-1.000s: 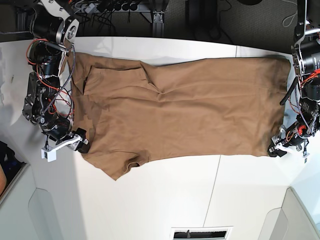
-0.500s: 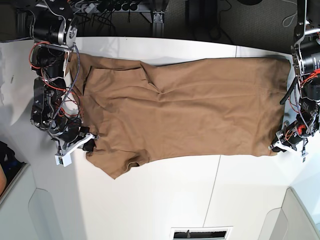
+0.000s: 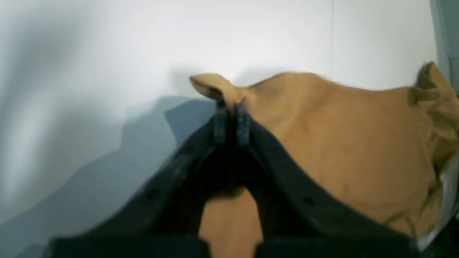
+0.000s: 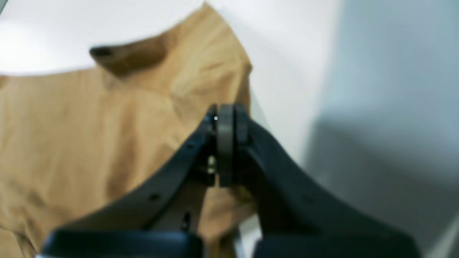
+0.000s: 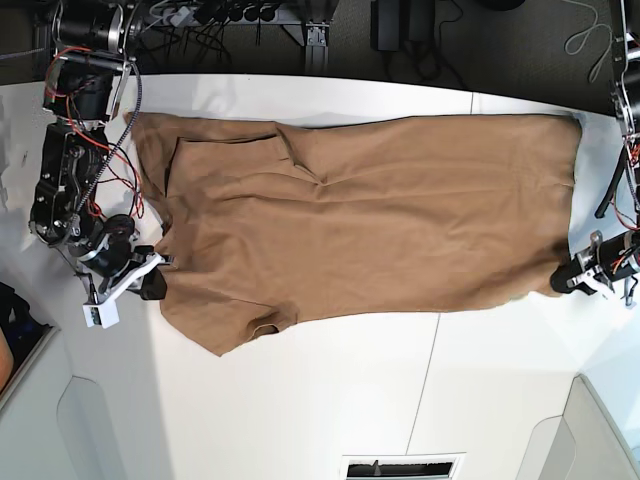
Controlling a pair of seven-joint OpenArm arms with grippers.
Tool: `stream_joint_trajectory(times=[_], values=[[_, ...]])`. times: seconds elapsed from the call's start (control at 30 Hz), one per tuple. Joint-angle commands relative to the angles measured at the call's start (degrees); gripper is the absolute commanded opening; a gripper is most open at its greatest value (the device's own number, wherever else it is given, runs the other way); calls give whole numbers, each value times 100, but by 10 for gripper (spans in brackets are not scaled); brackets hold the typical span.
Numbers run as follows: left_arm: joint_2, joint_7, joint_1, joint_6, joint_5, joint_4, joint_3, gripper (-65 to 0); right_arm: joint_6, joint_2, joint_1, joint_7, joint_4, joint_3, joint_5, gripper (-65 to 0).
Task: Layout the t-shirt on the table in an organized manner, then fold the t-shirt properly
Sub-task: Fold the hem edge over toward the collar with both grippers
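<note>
The tan t-shirt (image 5: 360, 215) is lying spread flat across the white table (image 5: 420, 390), reaching almost from one arm to the other. At the shirt's hem corner, the left gripper (image 3: 231, 118) is pinching a raised fold of cloth, its jaws pressed together. At the shirt's sleeve end, the right gripper (image 4: 226, 123) is also clamping tight on the fabric edge.
</note>
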Motion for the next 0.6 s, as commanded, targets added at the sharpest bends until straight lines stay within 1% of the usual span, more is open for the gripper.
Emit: stream_joint_trajectory(times=[0.0, 0.2, 0.27, 0.4, 0.57], values=[[-227, 26, -79, -87, -299, 227, -31, -650, 90, 107, 44, 118, 208, 4, 140, -650], [-595, 789, 660, -87, -1185, 1058, -31, -650, 105, 437, -525, 118, 678, 15, 396, -650], [-654, 920, 901, -87, -1272, 1331, -31, -650, 107, 514, -673, 118, 824, 15, 396, -650], [-785, 1001, 1327, -87, -1384, 1803, -33, -650, 105, 632, -979, 90, 1086, 20, 450, -650], [-946, 1165, 1799, -87, -1484, 2164, -33, -650, 105, 643, -1327, 72, 1191, 90, 520, -650]])
